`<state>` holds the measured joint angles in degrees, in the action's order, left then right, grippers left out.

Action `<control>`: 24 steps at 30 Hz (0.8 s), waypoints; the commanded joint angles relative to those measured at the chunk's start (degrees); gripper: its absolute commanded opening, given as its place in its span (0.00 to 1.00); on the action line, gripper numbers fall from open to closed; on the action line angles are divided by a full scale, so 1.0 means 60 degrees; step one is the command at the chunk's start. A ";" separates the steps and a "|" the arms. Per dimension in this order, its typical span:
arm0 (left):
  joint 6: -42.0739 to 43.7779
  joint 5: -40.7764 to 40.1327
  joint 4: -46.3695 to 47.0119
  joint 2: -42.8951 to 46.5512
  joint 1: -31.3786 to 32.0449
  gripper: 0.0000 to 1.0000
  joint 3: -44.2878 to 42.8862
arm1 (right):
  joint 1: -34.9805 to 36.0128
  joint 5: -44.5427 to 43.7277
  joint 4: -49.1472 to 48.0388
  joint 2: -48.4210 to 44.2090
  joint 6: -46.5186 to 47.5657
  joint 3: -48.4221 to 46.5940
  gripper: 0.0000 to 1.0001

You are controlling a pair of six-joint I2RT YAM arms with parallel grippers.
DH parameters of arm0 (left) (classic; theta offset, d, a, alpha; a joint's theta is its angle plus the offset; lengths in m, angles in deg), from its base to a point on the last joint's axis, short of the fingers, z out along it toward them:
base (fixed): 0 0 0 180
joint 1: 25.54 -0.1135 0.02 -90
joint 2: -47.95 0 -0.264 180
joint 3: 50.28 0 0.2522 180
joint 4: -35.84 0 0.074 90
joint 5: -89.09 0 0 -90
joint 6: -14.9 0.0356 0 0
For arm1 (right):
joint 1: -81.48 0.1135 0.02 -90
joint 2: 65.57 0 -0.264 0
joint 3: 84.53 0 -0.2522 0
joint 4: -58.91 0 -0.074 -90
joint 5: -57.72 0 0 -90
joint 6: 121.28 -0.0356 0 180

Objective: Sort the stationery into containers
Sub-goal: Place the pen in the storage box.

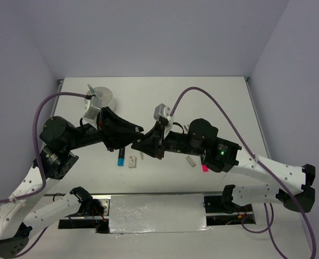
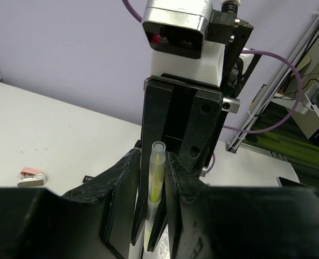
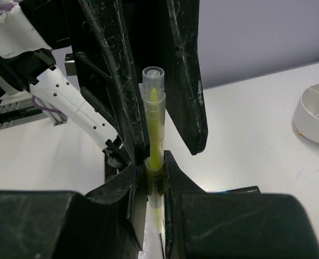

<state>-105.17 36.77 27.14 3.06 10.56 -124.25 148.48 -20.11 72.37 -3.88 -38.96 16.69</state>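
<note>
Yellow-green stick clamped in right pincer, arms meeting tip-to-tip; left pincer flanks it, grip unclear.

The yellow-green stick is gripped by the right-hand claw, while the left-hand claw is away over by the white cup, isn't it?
Not quite. The right gripper does grip the yellow-green stick, but the left gripper is not over by the white cup. It is at the stick, with its fingers on either side of the capped end. The right wrist view shows this.
</note>
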 commanded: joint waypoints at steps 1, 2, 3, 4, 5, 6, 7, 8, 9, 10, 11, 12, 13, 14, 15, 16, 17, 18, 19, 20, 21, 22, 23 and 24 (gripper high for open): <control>0.0177 -0.0127 0.0123 -0.0107 -0.0025 0.37 0.0000 | 0.0185 0.0272 -0.0405 0.0133 0.0021 -0.0414 0.00; 0.0148 -0.0010 0.0181 -0.0136 -0.0025 0.36 0.0000 | 0.0171 0.0302 -0.0405 0.0191 0.0021 -0.0472 0.00; 0.0089 0.0049 0.0226 -0.0180 -0.0025 0.36 0.0029 | 0.0200 0.0302 -0.0376 0.0221 0.0021 -0.0488 0.00; 0.0060 0.0122 0.0313 -0.0195 -0.0039 0.36 0.0044 | 0.0200 0.0287 -0.0390 0.0279 0.0021 -0.0517 0.00; 0.0031 0.0253 0.0343 -0.0253 -0.0040 0.37 0.0058 | 0.0200 0.0244 -0.0390 0.0309 0.0021 -0.0546 0.00; 0.0030 0.0313 0.0343 -0.0312 -0.0025 0.36 0.0059 | 0.0200 0.0214 -0.0390 0.0323 0.0021 -0.0575 0.00; 0.0059 0.0342 0.0256 -0.0341 -0.0039 0.19 0.0059 | 0.0200 0.0185 -0.0390 0.0353 0.0035 -0.0576 0.00; 0.0103 0.0357 0.0168 -0.0371 -0.0025 0.11 0.0015 | 0.0215 0.0141 -0.0419 0.0353 0.0050 -0.0561 0.00; 0.0205 0.0154 0.0051 -0.0386 -0.0039 0.03 -0.0029 | 0.0186 0.0025 -0.0434 0.0324 0.0050 -0.0532 0.00; 0.0250 -0.0007 -0.0182 -0.0357 -0.0025 0.00 -0.0044 | 0.0200 -0.0034 -0.0434 0.0309 0.0050 -0.0517 0.00; 0.0409 -0.0183 -0.0315 -0.0327 -0.0025 0.00 -0.0116 | 0.0186 -0.0137 -0.0420 0.0251 0.0050 -0.0430 0.05; 0.0513 -0.0866 -0.0504 -0.0298 -0.0039 0.00 -0.0161 | 0.0171 -0.0428 -0.0420 0.0207 0.0050 -0.0371 0.17; 0.0615 -0.1352 -0.0912 -0.0269 -0.0025 0.00 -0.0219 | 0.0185 -0.0648 -0.0391 0.0076 0.0064 -0.0196 0.69; 0.0921 -0.1966 -0.1323 -0.0254 -0.0039 0.00 -0.0336 | 0.0127 -0.0911 -0.0289 -0.0027 0.0065 -0.0079 0.99; 0.1025 -0.3552 -0.1588 -0.0254 -0.0025 0.00 -0.0380 | 0.0069 -0.1639 -0.0230 -0.0158 -0.0037 0.0053 1.00; 0.1084 -0.4540 -0.1808 -0.0283 -0.0039 0.00 -0.0453 | -0.0033 -0.1965 -0.0113 -0.0319 -0.0139 0.0417 1.00; 0.1172 -0.5492 -0.2187 -0.0443 -0.0040 0.00 -0.0483 | -0.0295 -0.2317 -0.0097 -0.0785 -0.0430 0.0682 1.00; 0.1245 -0.7141 -0.2220 -0.0560 -0.0040 0.00 -0.0483 | -0.0399 -0.3132 -0.0097 -0.1080 -0.0593 0.1250 1.00; 0.1348 -0.7897 -0.2235 -0.0721 -0.0054 0.00 -0.0541 | -0.0502 -0.3663 -0.0083 -0.1402 -0.0754 0.1545 1.00; 0.1450 -0.8600 -0.2061 -0.1114 -0.0069 0.00 -0.0586 | -0.0605 -0.4175 -0.0054 -0.2072 -0.1031 0.1838 1.00; 0.1582 -0.9202 -0.1943 -0.1379 -0.0228 0.00 -0.0673 | -0.0751 -0.4688 -0.0024 -0.2427 -0.1150 0.2334 1.00; 0.1728 -1.0165 -0.1811 -0.2005 -0.0389 0.00 -0.0935 | -0.0825 -0.5534 -0.0024 -0.2778 -0.1340 0.2557 1.00; 0.1889 -1.0508 -0.1462 -0.2331 -0.0594 0.00 -0.1097 | -0.0854 -0.5746 -0.0024 -0.3434 -0.1385 0.2777 1.00; 0.2094 -1.0816 -0.1227 -0.2682 -0.1046 0.00 -0.1258 | -0.0956 -0.5893 -0.0024 -0.3746 -0.1400 0.3141 1.00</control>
<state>-97.12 -10.05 15.62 -7.91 8.22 -127.94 143.76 -44.18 73.93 -19.73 -44.34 32.78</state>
